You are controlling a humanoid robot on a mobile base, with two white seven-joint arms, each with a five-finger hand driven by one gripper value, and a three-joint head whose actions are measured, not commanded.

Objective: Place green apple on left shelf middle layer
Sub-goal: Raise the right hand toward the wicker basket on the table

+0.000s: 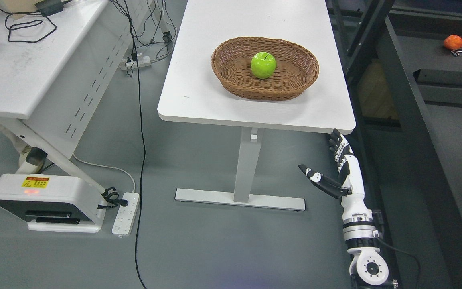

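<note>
A grey floor ran under a white rectangular table [199,100] on a single pedestal leg, with a second white desk [22,76] off to the far left and a dark metal shelf frame [399,80] along the right side. The robot's white-and-black right hand [337,168] hung low at the lower right, below the table's near right corner and just beside the shelf frame, its fingers [337,146] stretched straight and its thumb splayed out to the left, holding nothing. Up and to the left of that hand, well apart from it, an oval brown wicker basket [231,76] sat on the tabletop, and the round green apple [263,65] rested in the middle of the basket, stem up. Far above and to the right of the hand, a small orange object [457,41] lay on a dark shelf surface. Far to the hand's left, a white power strip [126,212] and a black cable [139,132] lay on the floor beside a white device [46,200] bearing a yellow warning label.
</note>
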